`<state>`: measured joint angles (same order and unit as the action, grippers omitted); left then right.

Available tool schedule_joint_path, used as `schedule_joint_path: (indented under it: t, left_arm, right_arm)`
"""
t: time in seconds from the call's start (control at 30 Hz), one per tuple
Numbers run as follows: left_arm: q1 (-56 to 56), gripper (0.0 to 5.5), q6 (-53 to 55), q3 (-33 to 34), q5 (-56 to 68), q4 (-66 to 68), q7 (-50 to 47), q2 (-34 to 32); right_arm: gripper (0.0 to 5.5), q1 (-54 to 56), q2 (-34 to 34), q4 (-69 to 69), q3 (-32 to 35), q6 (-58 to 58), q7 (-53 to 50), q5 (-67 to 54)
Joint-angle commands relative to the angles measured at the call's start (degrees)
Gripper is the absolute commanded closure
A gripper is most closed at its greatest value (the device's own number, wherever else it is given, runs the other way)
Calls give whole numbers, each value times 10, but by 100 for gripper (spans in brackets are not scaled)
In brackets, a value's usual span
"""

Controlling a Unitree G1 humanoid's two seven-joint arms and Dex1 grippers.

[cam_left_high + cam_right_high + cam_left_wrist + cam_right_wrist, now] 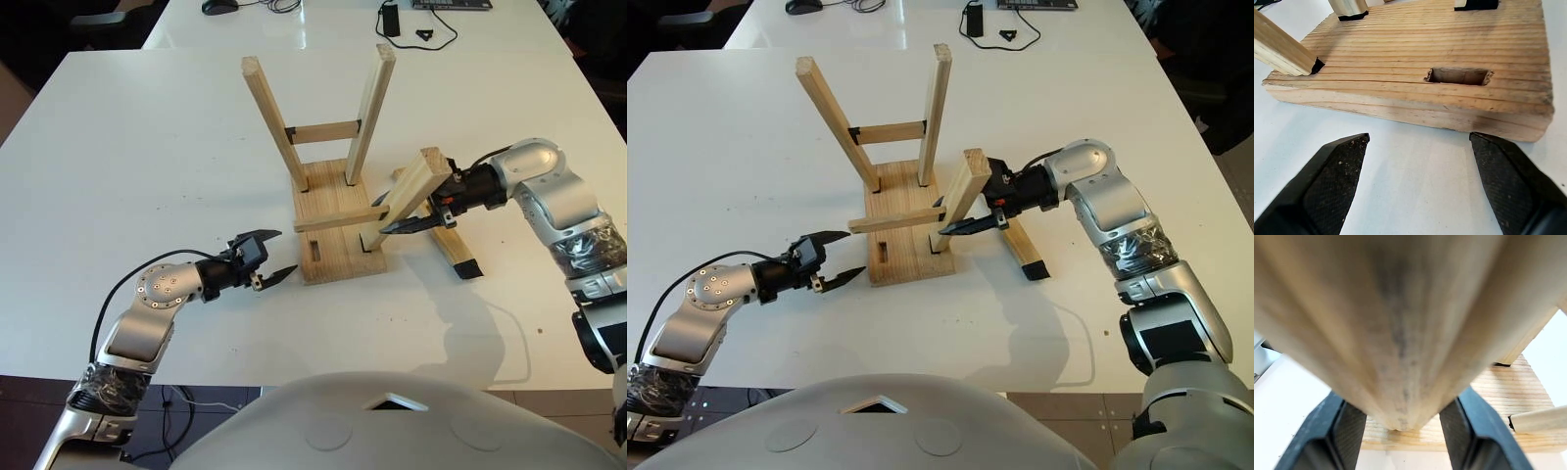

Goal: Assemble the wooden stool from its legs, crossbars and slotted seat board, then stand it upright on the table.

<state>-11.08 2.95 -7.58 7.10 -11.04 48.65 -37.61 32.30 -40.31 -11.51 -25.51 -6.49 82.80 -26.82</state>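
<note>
Wooden seat board (338, 253) lies flat mid-frame on the white tabletop (137, 157), two legs (274, 117) upright at its upper end. Right of centre, the right gripper (397, 220) clamps its jaws on a tilted third leg (411, 186). Lower left, the left gripper (285, 252) hovers beside the board, jaws wide apart, empty.

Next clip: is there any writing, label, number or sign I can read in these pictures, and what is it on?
No text can be read.
The seat board, the legs and the table bear no print, number or sign.
The black box on the far table is too small to show any label.
</note>
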Motion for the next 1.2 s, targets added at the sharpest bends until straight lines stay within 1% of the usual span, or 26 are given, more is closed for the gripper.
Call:
schedule_joint_path:
  t: [0.03,0.1,0.23,0.33,0.4,0.53,0.63,0.73,0.87,1.0,1.07,1.2]
  left_arm:
    - [-1,170,5,-7,-14,-11,-11,2]
    - [-6,170,5,-4,-14,-13,-14,3]
    - [-13,170,4,-2,-14,-13,-18,4]
    - [-11,170,4,-2,-13,-11,-17,3]
    - [-10,170,3,-2,-12,-9,-18,2]
    - [-11,170,2,-1,-12,-8,-20,1]
    - [-16,170,2,1,-12,-10,-24,0]
    - [-18,170,1,2,-11,-10,-26,0]
    - [-30,170,-1,-1,-11,-16,-24,-2]
    - [-72,170,-3,-1,-5,-40,-13,-14]
    - [-99,170,-10,-10,-11,-51,-8,-20]
    - [-127,170,-12,-44,-22,-74,-12,-10]
  right_arm:
    - [350,-109,-25,-51,-150,10,-22,213]
    - [350,-125,-42,-29,-156,23,-21,219]
    - [350,-132,-52,-6,-150,29,-32,210]
    - [350,-137,-57,15,-135,18,-38,184]
    - [350,-138,-60,40,-112,4,-45,150]
    - [279,-132,-70,95,-59,-31,-54,94]
    - [227,-126,-62,114,-16,-57,-64,85]
    - [227,-126,-64,125,17,-65,-66,85]
    - [227,-155,-88,160,83,-76,-79,70]
    - [227,-245,-137,224,182,-92,-87,32]
    - [227,-289,-154,252,224,-100,-90,17]
    - [227,-320,-150,281,317,-137,-121,-37]
